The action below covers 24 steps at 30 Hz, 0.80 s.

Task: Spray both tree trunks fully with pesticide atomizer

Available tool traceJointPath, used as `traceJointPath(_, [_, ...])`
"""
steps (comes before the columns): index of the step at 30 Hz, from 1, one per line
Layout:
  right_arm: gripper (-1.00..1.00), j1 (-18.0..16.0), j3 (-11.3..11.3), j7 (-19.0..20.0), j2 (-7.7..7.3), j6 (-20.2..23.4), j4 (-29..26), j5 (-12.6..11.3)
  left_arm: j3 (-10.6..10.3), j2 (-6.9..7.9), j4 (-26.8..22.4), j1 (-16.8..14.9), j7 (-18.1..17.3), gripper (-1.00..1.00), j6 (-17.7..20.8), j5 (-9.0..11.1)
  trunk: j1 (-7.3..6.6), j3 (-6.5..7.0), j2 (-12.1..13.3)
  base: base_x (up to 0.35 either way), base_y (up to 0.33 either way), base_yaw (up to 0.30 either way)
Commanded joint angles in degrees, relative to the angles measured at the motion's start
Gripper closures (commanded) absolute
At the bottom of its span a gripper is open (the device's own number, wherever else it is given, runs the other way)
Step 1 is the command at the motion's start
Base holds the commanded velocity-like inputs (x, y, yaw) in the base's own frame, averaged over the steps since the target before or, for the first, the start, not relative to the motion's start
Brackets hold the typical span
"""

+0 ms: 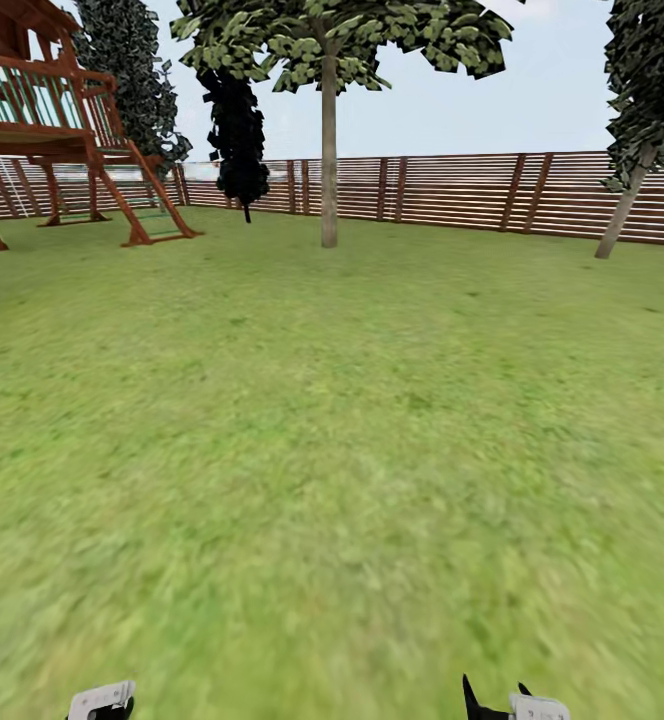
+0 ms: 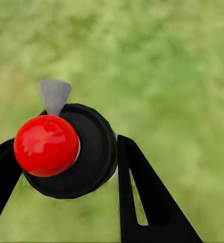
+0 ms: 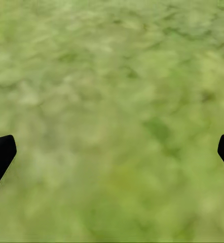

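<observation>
In the left wrist view the pesticide atomizer (image 2: 66, 152), a black round body with a red ball top and a grey nozzle tab, sits between the two black fingers of my left gripper (image 2: 66, 169), which is shut on it above the grass. My right gripper (image 3: 112, 152) hangs open over bare grass; its black fingertips also poke up at the bottom edge of the head view as the right gripper (image 1: 494, 692). A tree with a straight grey-brown tree trunk (image 1: 328, 160) stands far ahead near the fence. A second tree trunk (image 1: 622, 212) leans at the far right.
The garden lawn (image 1: 332, 450) stretches ahead to a brown slat fence (image 1: 452, 190). A wooden playset (image 1: 62, 130) stands at the far left. Dark conifers (image 1: 238, 130) rise beside it. The white wrist of my left arm (image 1: 100, 700) shows at the bottom edge.
</observation>
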Motion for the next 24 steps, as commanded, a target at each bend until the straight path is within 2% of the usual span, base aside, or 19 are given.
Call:
traceJointPath(1, [-1.0,0.0,-0.5,0.5,-0.01,-0.2,0.1,0.0,0.5,-0.01,0.0,0.0,-0.3,1.0,-0.2,-0.4,0.02,-0.05,0.0,0.34,0.0,0.0])
traceJointPath(24, [-1.0,0.0,-0.5,0.5,-0.01,-0.1,0.1,0.0,0.5,-0.01,0.0,0.0,-0.3,1.0,-0.2,-0.4,0.02,-0.05,0.0,0.339,0.0,0.0])
